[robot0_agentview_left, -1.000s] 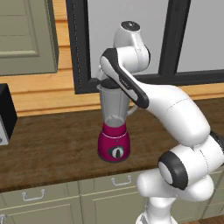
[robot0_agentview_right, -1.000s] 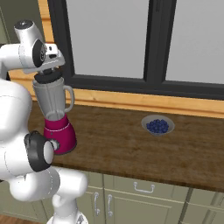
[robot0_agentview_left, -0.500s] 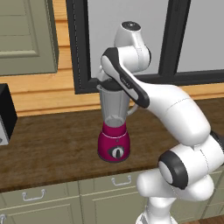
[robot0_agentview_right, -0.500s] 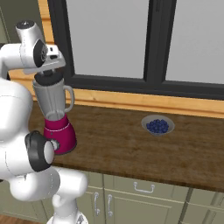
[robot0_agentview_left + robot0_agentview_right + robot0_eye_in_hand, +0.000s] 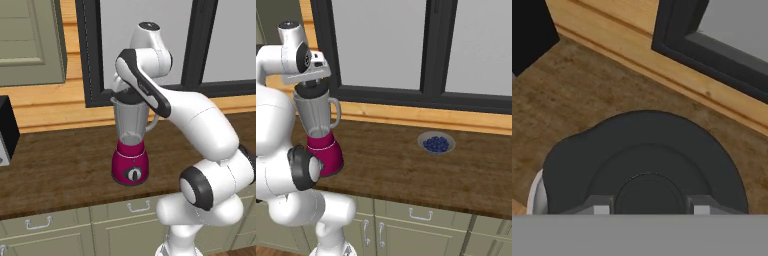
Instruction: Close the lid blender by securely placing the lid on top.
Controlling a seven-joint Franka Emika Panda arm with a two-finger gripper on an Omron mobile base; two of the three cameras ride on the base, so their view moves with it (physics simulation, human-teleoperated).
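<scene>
End effector [image 5: 315,86] clenched on raised centre of dark lid [image 5: 643,165], held at mouth of blender [image 5: 131,147] standing on wooden worktop [image 5: 406,165]; seating step apparently underway, next likely pressing down squarely, then letting go.

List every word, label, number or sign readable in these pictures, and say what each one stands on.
None can be read.
The round black-and-grey dial on the magenta-red blender base shows no legible marks.
The black box appliance carries no visible text.
</scene>
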